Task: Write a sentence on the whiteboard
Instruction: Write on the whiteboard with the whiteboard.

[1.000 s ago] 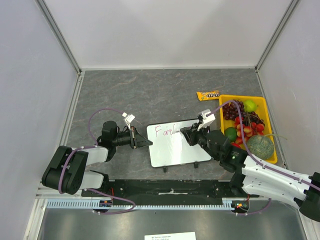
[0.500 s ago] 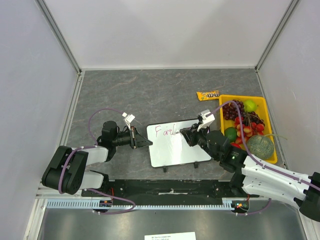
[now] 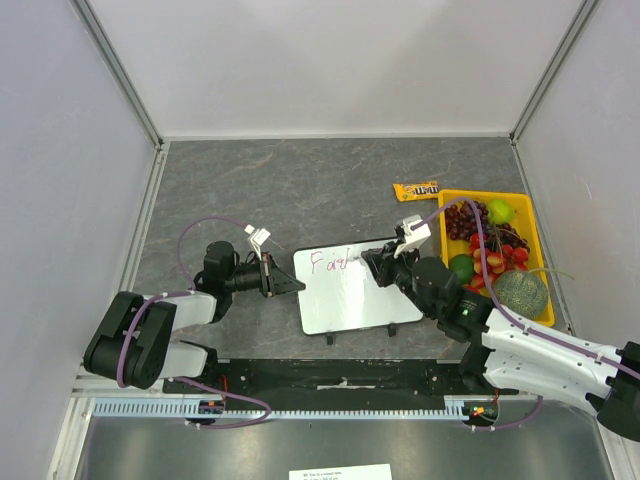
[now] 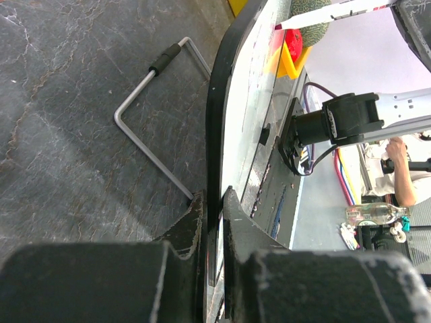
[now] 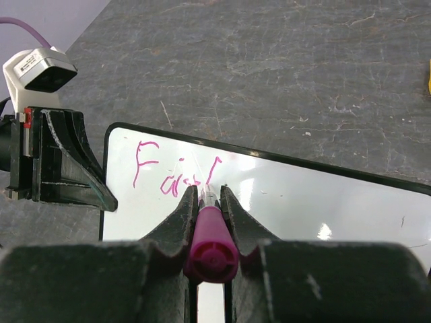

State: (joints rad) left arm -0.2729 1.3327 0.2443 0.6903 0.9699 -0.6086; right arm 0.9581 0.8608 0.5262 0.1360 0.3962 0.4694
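The whiteboard (image 3: 350, 295) stands tilted on the grey table between the arms. Its left edge (image 4: 219, 128) is clamped by my left gripper (image 3: 297, 286), whose jaws are shut on the black frame (image 4: 212, 202). My right gripper (image 3: 372, 262) is shut on a pink marker (image 5: 211, 239), its tip down on the board (image 5: 303, 195). The sentence (image 5: 172, 175) reads "Fai" in pink, followed by a tall fresh stroke just above the tip. The same lettering (image 3: 330, 262) shows at the board's top left in the top view.
A yellow tray (image 3: 480, 193) of grapes, limes, strawberries and a melon (image 3: 520, 293) sits just right of the board. An orange candy packet (image 3: 416, 189) lies behind it. The board's wire foot (image 4: 145, 101) sticks out underneath. Walls close in the sides and back.
My right gripper and the marker have edged slightly toward the board's far edge, drawing the stroke upward. The left gripper and the board have stayed put.
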